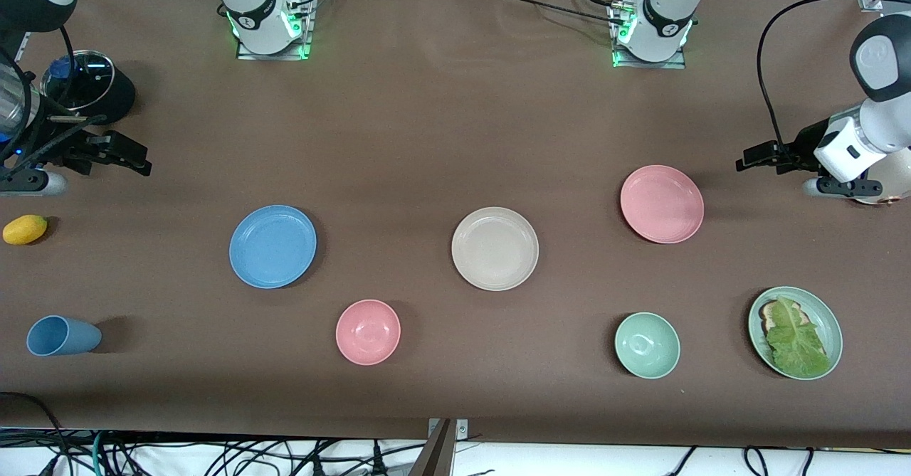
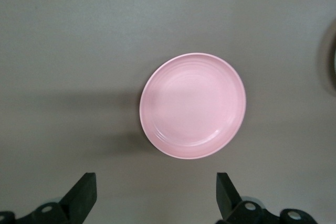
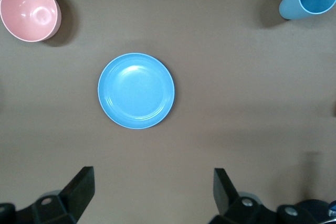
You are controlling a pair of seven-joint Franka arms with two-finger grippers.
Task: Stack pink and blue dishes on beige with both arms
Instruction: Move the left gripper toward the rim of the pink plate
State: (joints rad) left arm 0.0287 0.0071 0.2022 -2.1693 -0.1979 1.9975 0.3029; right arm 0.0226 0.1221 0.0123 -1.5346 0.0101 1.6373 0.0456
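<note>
- No text, label, brand, number or sign can be read anywhere in these views.
- The round dark marks on the two arm bases are too small to make out.
</note>
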